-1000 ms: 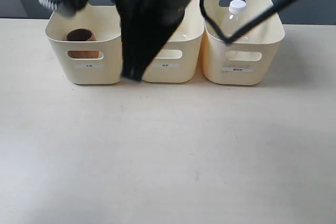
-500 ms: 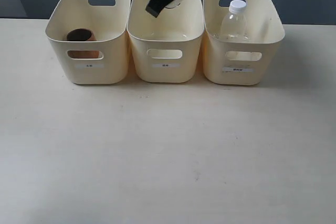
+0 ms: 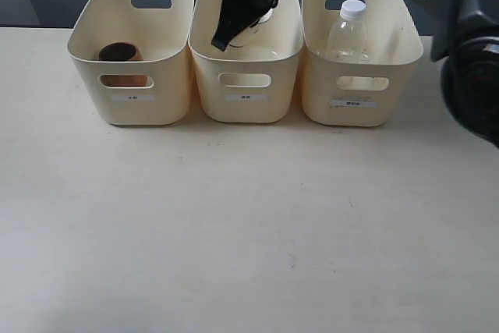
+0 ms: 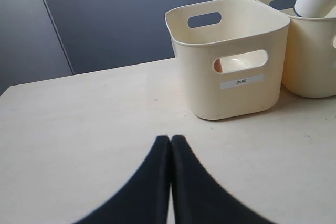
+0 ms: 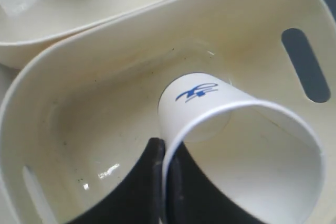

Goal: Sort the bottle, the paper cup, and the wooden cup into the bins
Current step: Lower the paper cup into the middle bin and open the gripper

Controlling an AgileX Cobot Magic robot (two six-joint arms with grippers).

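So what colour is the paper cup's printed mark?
Blue, on the white tapered paper cup; right wrist view.

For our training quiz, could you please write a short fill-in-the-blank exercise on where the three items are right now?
1. In the exterior view, the wooden cup sits in the ____ bin.
2. In that view, the bottle stands in the ____ bin.
3. The right hand pinches the rim of the ____ over the middle bin.
4. The left hand is ____ and holds nothing.

Missing words: left; right; paper cup; shut.
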